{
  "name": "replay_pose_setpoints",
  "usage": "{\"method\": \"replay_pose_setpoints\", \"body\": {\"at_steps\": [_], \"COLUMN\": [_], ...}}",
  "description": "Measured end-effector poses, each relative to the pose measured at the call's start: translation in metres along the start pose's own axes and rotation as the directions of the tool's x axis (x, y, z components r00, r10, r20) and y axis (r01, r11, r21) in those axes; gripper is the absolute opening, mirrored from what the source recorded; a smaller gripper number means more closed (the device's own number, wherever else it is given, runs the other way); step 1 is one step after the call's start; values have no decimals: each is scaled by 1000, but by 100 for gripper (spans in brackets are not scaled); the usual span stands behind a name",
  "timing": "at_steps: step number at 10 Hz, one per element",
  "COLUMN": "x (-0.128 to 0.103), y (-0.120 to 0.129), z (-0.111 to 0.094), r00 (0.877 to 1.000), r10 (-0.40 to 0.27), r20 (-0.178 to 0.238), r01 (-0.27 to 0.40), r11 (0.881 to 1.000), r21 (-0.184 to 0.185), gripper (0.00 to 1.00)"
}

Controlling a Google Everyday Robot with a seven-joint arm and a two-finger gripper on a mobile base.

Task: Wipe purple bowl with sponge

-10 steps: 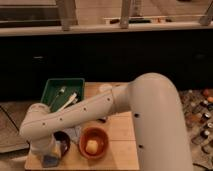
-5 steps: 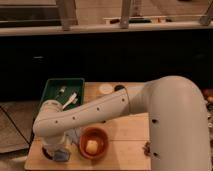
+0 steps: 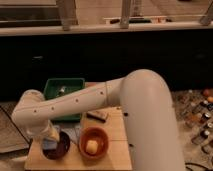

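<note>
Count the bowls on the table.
2: purple bowl front left, under the gripper; orange bowl just right of it. The arm may hide more.

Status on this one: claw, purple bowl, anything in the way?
Claw down at purple bowl, left rim, tucked under the arm. Sponge partly visible. Orange bowl close beside, to the right in view.

Two bowls are set side by side near the front of the table — the left bowl just beside the right bowl, in which a lump is held. The gripper is positioned over the left bowl's rear rim. A tray is set behind, at the back left — a flat object is laid between it and the right bowl.
</note>
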Motion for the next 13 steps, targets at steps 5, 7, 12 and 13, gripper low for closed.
{"method": "replay_pose_setpoints", "body": {"at_steps": [5, 7, 12, 13], "x": [-42, -57, -58, -50], "y": [-32, -7, 63, 65], "z": [18, 22, 14, 13], "r00": [994, 995, 999, 999], "r10": [-106, -83, 35, 44], "r20": [40, 51, 31, 24], "r01": [106, 82, -35, -44], "r11": [994, 997, 999, 999], "r21": [4, 9, -4, -8], "gripper": [0, 0, 0, 0]}}
